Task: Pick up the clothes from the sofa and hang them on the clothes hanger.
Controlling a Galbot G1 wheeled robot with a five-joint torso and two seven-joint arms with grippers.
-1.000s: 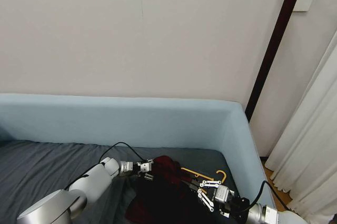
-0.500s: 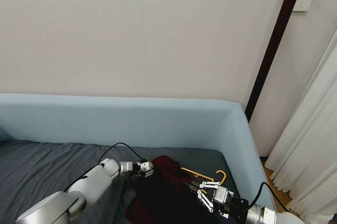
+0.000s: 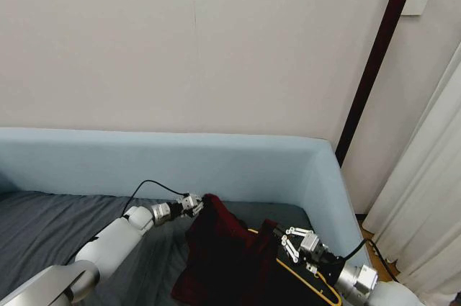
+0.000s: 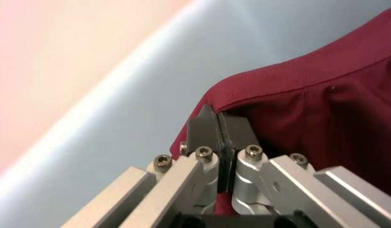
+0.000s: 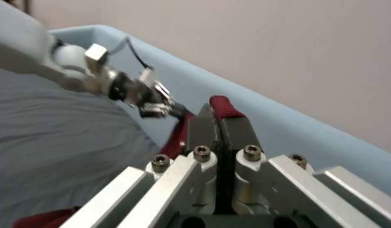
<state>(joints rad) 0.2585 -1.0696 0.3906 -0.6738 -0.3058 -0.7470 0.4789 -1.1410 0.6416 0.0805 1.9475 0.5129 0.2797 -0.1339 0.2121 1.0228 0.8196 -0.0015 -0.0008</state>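
Pickup is progressing: left hand (image 3: 193,204) and right hand (image 3: 294,238) are each pinching the dark red fabric garment (image 3: 223,255), raising it over the pale blue sofa (image 3: 144,162). Threading the thin yellow hanger (image 3: 306,281) probably calls for spreading the neckline.

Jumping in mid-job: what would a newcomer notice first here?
The dark red garment, held up over the pale blue sofa and stretched between both grippers. The left gripper pinches its upper edge near the backrest; the right gripper is shut on a fold by the sofa's right end, with a yellow hanger beneath.
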